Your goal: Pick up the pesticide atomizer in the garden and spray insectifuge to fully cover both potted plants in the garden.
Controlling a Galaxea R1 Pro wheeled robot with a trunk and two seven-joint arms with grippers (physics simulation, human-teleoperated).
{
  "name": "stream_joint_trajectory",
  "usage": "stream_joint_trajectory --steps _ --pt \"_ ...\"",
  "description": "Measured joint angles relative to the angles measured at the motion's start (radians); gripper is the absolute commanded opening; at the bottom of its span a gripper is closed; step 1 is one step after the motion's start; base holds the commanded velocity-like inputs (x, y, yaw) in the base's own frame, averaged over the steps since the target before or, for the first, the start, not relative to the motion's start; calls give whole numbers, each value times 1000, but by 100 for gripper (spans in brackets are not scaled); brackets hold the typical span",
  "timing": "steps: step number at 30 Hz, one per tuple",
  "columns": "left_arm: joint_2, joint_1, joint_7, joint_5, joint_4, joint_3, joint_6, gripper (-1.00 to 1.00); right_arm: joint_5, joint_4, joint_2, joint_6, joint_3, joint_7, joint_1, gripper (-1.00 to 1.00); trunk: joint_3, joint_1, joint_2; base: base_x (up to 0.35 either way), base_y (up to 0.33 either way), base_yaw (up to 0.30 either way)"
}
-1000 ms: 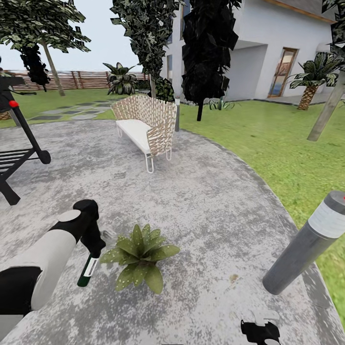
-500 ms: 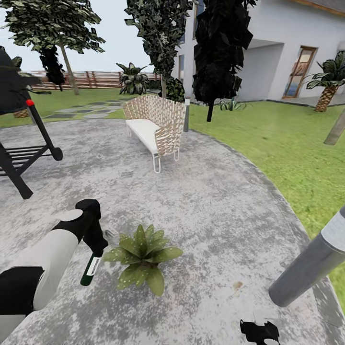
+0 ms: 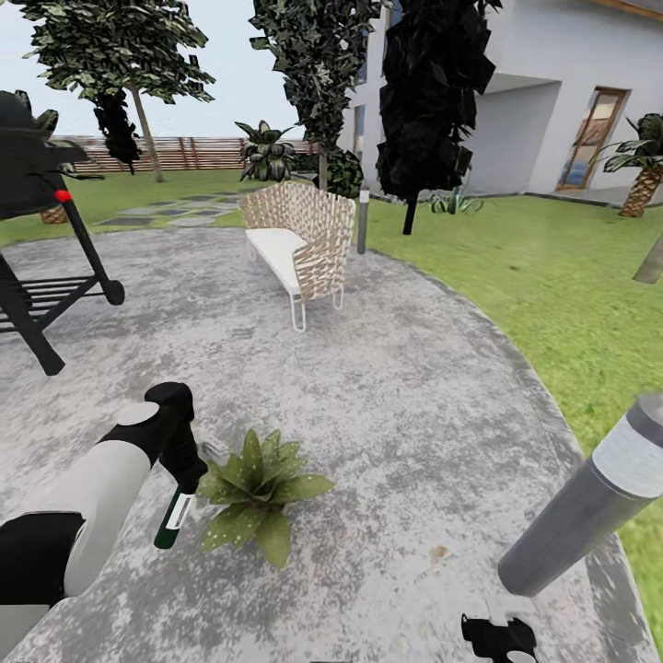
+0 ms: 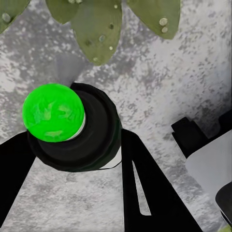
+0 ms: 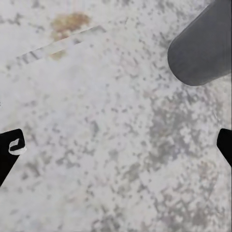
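Head view: left gripper pinches the pesticide atomizer lower left, beside the potted plant; open patio centre; bollard lamp lower right; right gripper spread wide

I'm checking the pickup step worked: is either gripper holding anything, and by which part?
The left gripper holds the spray bottle by its upper end, body hanging down. The right gripper is open over bare paving, holding nothing.
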Motion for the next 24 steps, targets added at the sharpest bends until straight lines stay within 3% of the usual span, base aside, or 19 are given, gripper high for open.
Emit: stream_joint_trajectory --steps 8,17,24 --pt "2 -1 0 -2 -1 -2 1 -100 0 1 0 0 0 0 0 100 0 0 0 19 -9 234" --pt "13 2 0 -3 -1 -6 -3 -100 0 1 0 2 0 1 0 100 0 0 0 7 0 13" --pt "11 1 0 -3 -1 -6 0 -100 0 0 0 2 0 2 0 100 0 0 0 267 84 0"
